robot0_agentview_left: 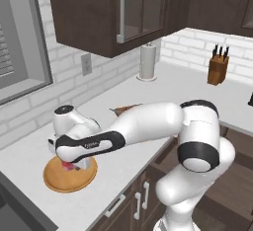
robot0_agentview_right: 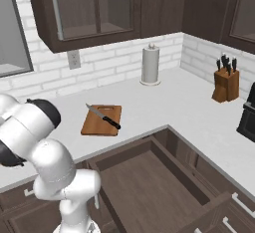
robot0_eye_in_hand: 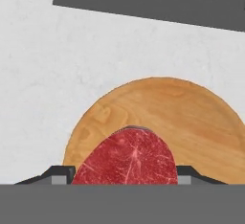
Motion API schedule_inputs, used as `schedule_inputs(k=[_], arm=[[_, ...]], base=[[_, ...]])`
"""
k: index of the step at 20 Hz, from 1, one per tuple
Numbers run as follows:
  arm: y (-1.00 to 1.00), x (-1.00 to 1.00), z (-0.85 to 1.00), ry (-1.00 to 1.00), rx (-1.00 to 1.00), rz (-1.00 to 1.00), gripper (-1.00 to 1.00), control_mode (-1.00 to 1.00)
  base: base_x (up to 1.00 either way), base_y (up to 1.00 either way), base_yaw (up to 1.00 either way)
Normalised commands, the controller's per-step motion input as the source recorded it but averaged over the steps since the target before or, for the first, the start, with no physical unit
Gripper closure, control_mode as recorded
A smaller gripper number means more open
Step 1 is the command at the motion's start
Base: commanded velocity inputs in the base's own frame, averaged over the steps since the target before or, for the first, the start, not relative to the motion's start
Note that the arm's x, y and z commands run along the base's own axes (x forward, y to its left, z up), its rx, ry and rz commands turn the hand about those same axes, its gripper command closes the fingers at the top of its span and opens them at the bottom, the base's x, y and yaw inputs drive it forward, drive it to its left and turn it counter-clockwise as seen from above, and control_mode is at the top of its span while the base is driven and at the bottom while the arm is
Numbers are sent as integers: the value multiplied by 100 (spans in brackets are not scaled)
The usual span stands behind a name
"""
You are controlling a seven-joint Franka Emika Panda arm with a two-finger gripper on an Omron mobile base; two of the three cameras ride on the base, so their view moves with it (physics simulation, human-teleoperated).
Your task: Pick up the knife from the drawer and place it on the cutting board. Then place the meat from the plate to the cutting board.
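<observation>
1. One meat piece is lying on the plate, sitting between the gripper fingers, which are spread at its flanks.
2. One knife is resting on one cutting board.

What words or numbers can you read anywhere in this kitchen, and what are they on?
White lettering on the black band of the robot's forearm, left base view: too small and blurred to read.
Nothing else carries writing: the knife, cutting board, plate, meat, knife block and paper towel roll are unmarked.
</observation>
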Motion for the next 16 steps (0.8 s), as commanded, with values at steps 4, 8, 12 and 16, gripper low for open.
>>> schedule_inputs(k=[4,8,12,16], arm=[[-54,1,43,0,0,0,100,-100],[-68,13,37,0,0,0,100,-100],[-54,22,25,0,0,2,100,-100],[-55,30,6,1,-2,4,100,-100]], base=[[0,0,0],[0,0,0],[0,0,0],[0,0,0]])
